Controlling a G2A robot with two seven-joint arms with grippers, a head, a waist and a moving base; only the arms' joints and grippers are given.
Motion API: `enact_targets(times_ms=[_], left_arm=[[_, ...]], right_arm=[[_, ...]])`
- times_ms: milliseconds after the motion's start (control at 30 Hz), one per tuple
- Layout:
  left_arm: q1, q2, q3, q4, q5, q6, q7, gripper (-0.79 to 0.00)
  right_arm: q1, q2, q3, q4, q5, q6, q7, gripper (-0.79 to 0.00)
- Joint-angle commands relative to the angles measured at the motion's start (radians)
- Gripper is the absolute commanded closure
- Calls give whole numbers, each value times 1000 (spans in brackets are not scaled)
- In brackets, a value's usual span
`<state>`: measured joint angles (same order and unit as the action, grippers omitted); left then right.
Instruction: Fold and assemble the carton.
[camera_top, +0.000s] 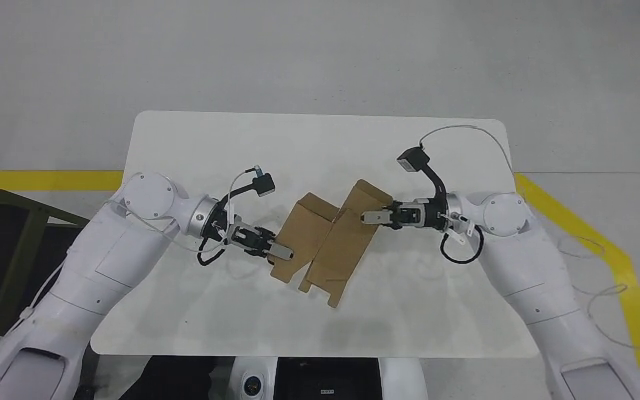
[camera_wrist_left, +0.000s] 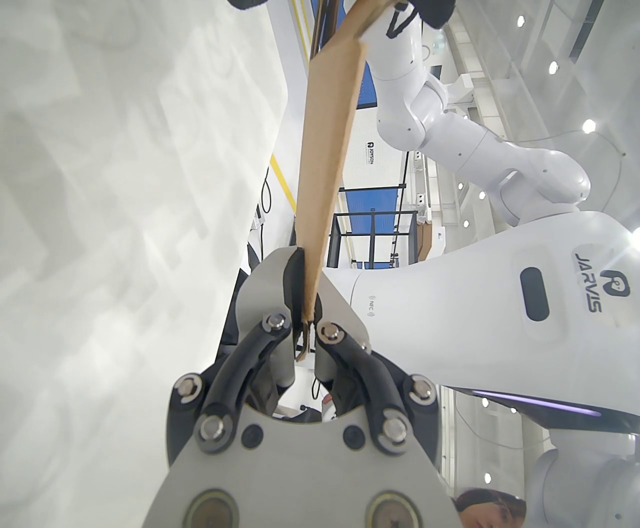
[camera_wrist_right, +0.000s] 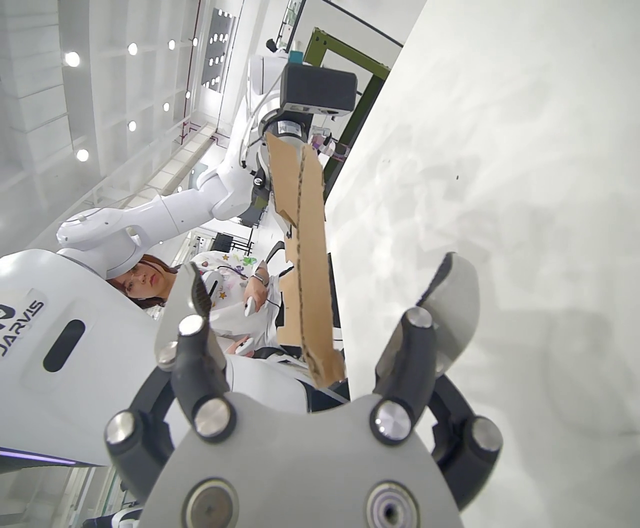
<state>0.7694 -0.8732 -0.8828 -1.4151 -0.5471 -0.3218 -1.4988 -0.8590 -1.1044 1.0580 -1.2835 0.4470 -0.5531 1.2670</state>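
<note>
A flat brown carton (camera_top: 328, 243) hangs over the middle of the white table (camera_top: 200, 150), held between the two arms. My left gripper (camera_top: 272, 243) is shut on the carton's near-left edge; in the left wrist view the cardboard (camera_wrist_left: 327, 165) runs edge-on out of the clamped fingers (camera_wrist_left: 295, 280). My right gripper (camera_top: 372, 215) is at the carton's right flap. Its fingers (camera_wrist_right: 452, 285) stand wide open with the cardboard edge (camera_wrist_right: 312, 280) between them, not pinched.
The table's near edge (camera_top: 300, 352) lies close below the carton. Yellow floor tape (camera_top: 60, 180) runs past both table ends. A dark frame (camera_top: 20, 230) stands at the left of the table.
</note>
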Motion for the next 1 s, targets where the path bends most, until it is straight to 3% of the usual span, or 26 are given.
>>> enact_targets(times_ms=[0, 200, 467, 500, 533, 567, 700, 967], left_arm=[[-4, 4, 10, -1, -5, -3, 3, 0], [-15, 13, 33, -2, -19, -11, 11, 0], [-31, 23, 58, 3, -32, -27, 27, 0], [-34, 25, 61, 5, -34, -28, 28, -234], [-36, 26, 63, 6, -36, -31, 31, -366], [-38, 27, 65, 8, -37, -33, 33, -785], [-46, 30, 67, 21, -55, -45, 46, -785], [-40, 30, 11, 84, -133, -186, 186, -785]], right_arm=[[4, -1, -9, 3, 6, 2, 2, -203], [13, -1, -25, 11, 19, 1, 1, 0], [17, 2, -36, 15, 36, -11, -11, 0], [17, 3, -37, 15, 38, -12, -12, 0], [17, 3, -36, 16, 42, -16, -16, 0], [16, 3, -35, 17, 46, -22, -22, 0], [12, 4, -28, 27, 59, -46, -46, 0], [-4, 0, 2, 40, 35, -82, -204, 0]])
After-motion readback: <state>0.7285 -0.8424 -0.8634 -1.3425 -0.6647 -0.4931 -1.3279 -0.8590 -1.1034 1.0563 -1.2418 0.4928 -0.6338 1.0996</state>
